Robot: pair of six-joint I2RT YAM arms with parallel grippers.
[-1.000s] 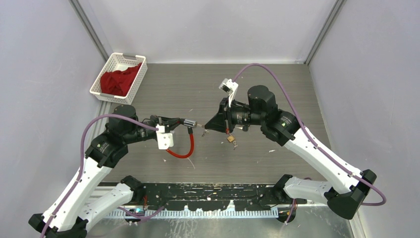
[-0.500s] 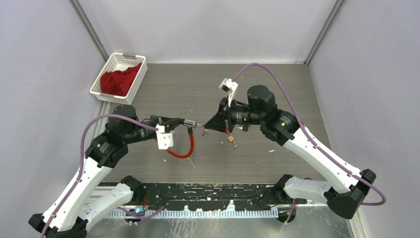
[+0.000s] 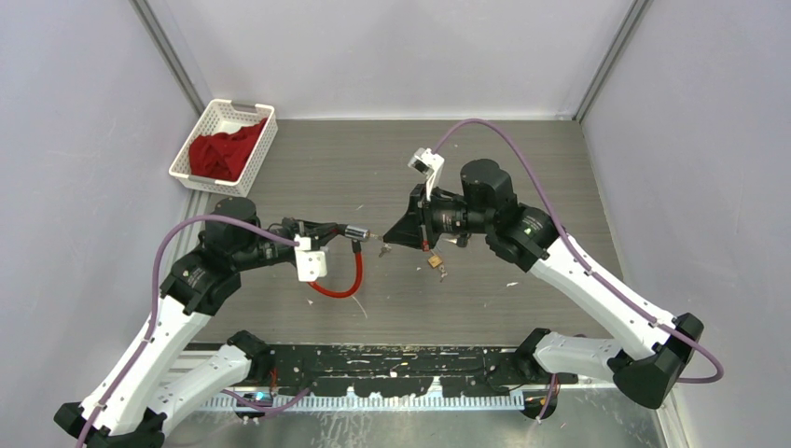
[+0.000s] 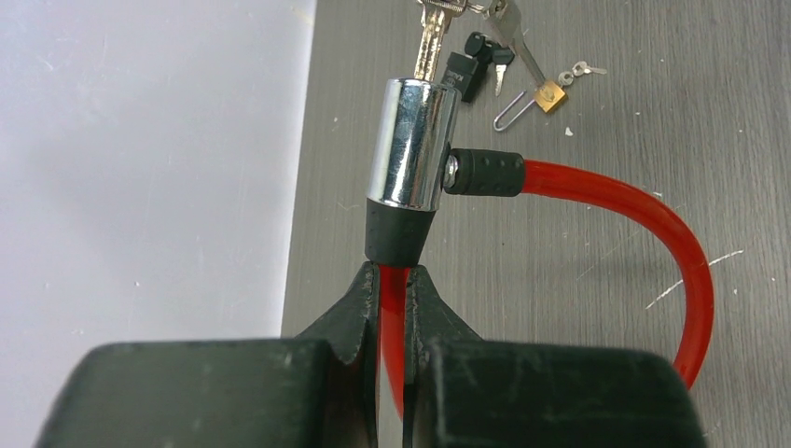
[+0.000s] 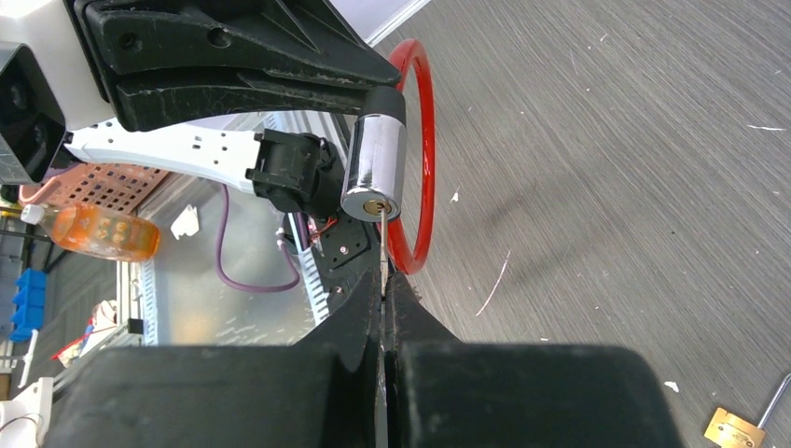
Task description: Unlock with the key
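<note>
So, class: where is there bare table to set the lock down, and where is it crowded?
Bare: the far strip of table between the basket and the right wall; also the near strip between the red cable lock and the base rail. Crowded: the centre, where key meets lock, with the brass padlock lying close by.

Key [image 4: 429, 39] head cut by top edge; padlock [image 5: 730, 427] clipped at lower-right corner

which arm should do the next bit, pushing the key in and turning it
Right, probably: the right fingers pinch the key, its tip at the keyhole of the lock cylinder. The left fingers only hold the red cable steady.
</note>
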